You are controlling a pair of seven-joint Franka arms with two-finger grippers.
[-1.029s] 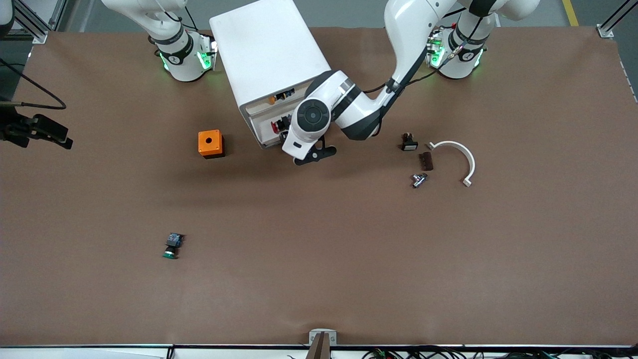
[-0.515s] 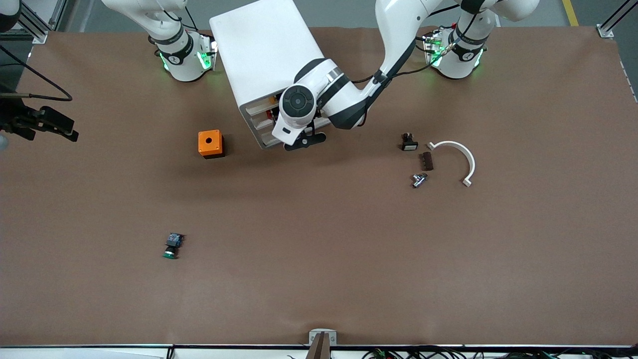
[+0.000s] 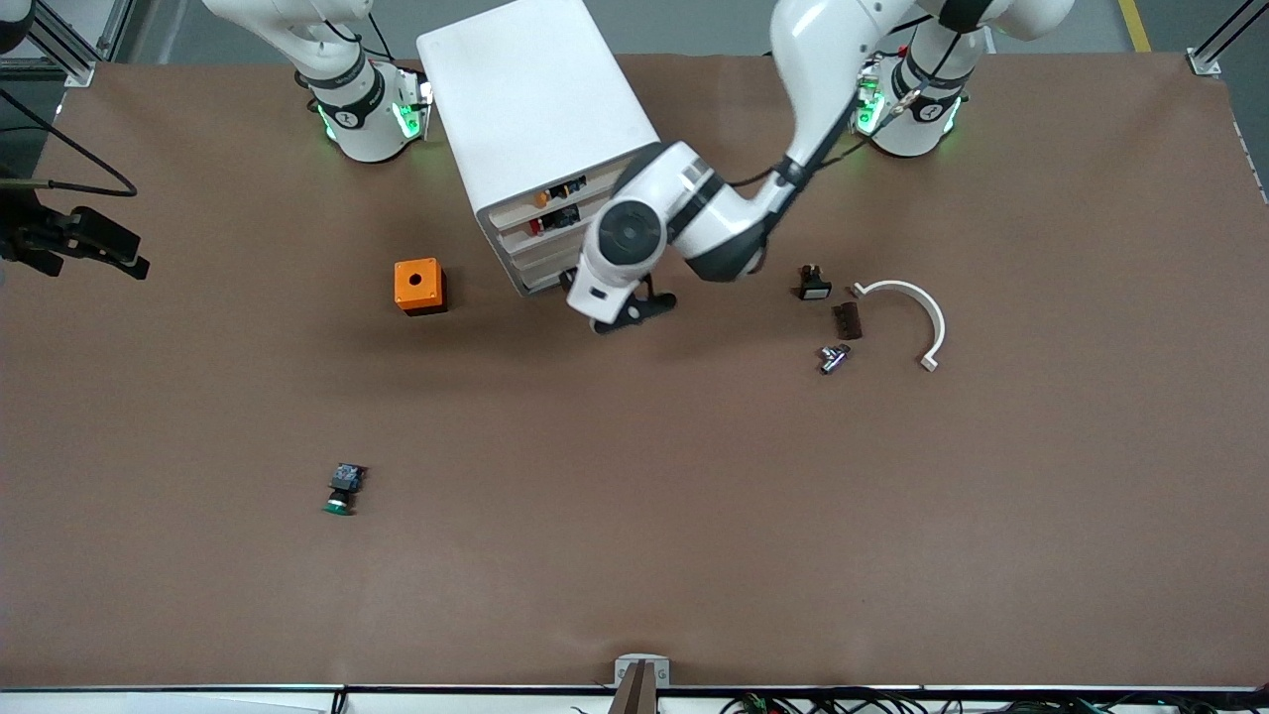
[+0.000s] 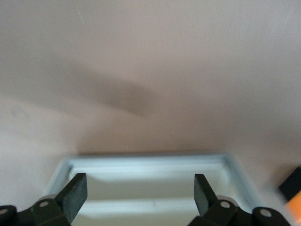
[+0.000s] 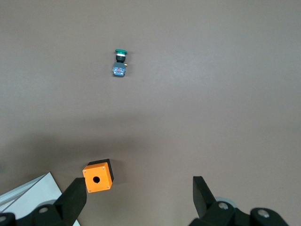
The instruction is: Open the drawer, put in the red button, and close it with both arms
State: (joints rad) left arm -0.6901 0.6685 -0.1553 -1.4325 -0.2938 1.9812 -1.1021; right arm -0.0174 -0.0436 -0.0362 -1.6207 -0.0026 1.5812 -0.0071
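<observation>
step: closing, apparently | red button [image 3: 536, 227] in drawer [image 3: 547, 222], second from top, shut | left gripper [image 4: 140, 195] spread wide, empty, at cabinet [image 3: 535, 119] front | right gripper [image 5: 139, 197] spread, empty, waits over table | next: verify drawer flush

**Occlusions and unclear items**

Left arm [image 3: 684, 213] covers the cabinet's [image 3: 535, 109] lower drawer fronts. Red button [image 3: 536, 226] too small to make out. Right arm mostly out of front view; its fingers [image 5: 75, 200] cut off by the wrist view's edge. Drawer [image 4: 146, 188] blurred.
</observation>
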